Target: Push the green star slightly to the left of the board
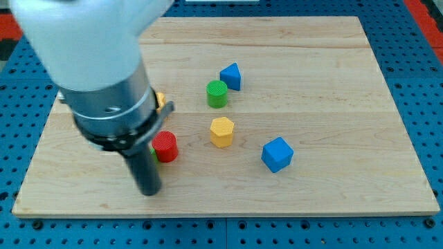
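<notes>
The green star (pixel 152 149) shows only as a thin green sliver between my rod and the red cylinder (pixel 165 146); the rest of it is hidden behind the rod. My tip (pixel 149 191) rests on the board at the view's lower left, just below and slightly left of the red cylinder and the star. The arm's grey and white body covers the view's upper left.
A green cylinder (pixel 217 93) and a blue triangular block (pixel 231 76) sit near the middle top. A yellow hexagon (pixel 222 131) lies at the centre, a blue cube (pixel 277 153) to its lower right. A yellow block (pixel 160 99) peeks out from behind the arm. The wooden board (pixel 332 104) lies on a blue pegboard.
</notes>
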`<control>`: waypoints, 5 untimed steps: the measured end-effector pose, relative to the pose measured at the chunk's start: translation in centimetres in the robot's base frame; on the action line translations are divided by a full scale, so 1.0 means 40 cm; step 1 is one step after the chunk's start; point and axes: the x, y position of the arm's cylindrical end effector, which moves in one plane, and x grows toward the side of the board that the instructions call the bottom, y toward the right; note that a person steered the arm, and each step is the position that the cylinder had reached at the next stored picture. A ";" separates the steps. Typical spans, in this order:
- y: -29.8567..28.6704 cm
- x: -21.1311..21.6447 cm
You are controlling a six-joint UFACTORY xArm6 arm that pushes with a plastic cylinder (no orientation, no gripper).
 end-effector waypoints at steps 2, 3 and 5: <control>-0.049 -0.043; -0.115 -0.049; -0.393 -0.038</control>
